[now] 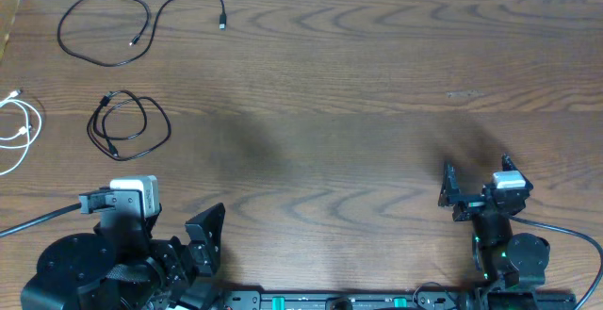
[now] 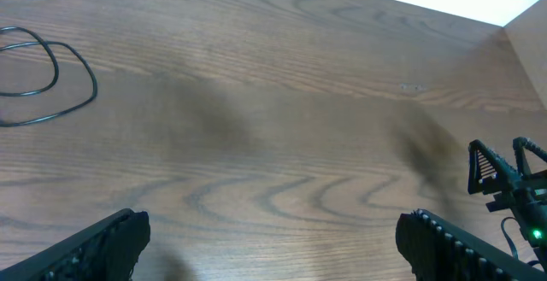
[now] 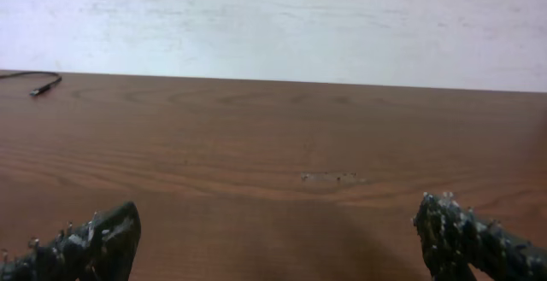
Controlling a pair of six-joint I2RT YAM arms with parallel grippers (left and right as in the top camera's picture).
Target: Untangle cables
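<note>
1. Plainly, the left gripper [image 2: 273, 251] is held wide open over bare wood near the front edge of the table [image 1: 358, 84]. Nothing is held between its fingers [image 2: 102, 242], and nothing is touched.
2. The right gripper [image 3: 282, 242] is likewise spread fully apart, low over the table's right side, with nothing gripped or touched.
3. Both pairs of fingers are seen as black, ridged blocks with a rough, knobbly surface.
4. A long black cable [image 1: 222, 20] is laid at the far left corner. It is formed into one broad, open loop, with a tail curving right to a small plug.
5. A coiled black cable [image 1: 113, 100] is found nearer the front on the left side, wound in a few loose, overlapping rings. Part of it is caught at the left edge of the left wrist view.
6. A white cable [image 1: 39, 122] is seen at the left edge of the table, in loose loops partly cut off by the picture.
7. The three cables are laid apart from one another and well apart from both grippers.
8. All three are thin, round and smooth-looking.
9. The table is made of brown wood with a strong wavy grain and a matte finish. A small pale scuff [image 3: 329, 177] is marked ahead of the right gripper.
10. A white, faintly streaked wall [image 3: 273, 16] is shown behind the table.
</note>
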